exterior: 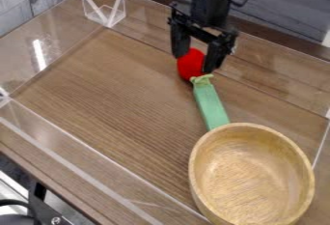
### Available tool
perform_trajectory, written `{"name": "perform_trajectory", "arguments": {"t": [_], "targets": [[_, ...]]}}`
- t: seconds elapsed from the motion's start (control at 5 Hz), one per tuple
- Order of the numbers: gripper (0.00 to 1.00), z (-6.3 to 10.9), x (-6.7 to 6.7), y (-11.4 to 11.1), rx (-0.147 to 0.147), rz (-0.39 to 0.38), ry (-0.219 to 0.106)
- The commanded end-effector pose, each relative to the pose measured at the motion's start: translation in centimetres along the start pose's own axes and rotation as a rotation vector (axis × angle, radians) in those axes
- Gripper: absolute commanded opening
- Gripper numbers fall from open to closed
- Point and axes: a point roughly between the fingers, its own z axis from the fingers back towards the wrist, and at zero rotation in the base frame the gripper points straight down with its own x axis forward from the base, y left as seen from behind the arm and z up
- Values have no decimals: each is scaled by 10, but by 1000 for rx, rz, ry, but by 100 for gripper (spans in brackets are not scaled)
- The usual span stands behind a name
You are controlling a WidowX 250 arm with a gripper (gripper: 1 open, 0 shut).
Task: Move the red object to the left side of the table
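The red object (191, 65), a small strawberry-like toy with a pale green base, rests on the brown wooden table (116, 94) right of centre. My black gripper (198, 57) points straight down over it, open, with one finger on either side of the toy's upper part. Whether the fingers touch it I cannot tell. The top of the toy is partly hidden behind the fingers.
A flat green rectangular block (210, 105) lies just in front of the red toy, angled toward a round light wooden bowl (253, 179) at the front right. Low clear acrylic walls (52, 36) border the tabletop; the left half is bare wood.
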Motion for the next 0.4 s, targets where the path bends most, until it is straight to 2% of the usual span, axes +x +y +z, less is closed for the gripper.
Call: {"name": "perform_trajectory", "arguments": {"t": [0.0, 0.2], "targets": [[100, 9, 16, 15, 16, 6, -58], [100, 1, 24, 23, 19, 13, -51]]}}
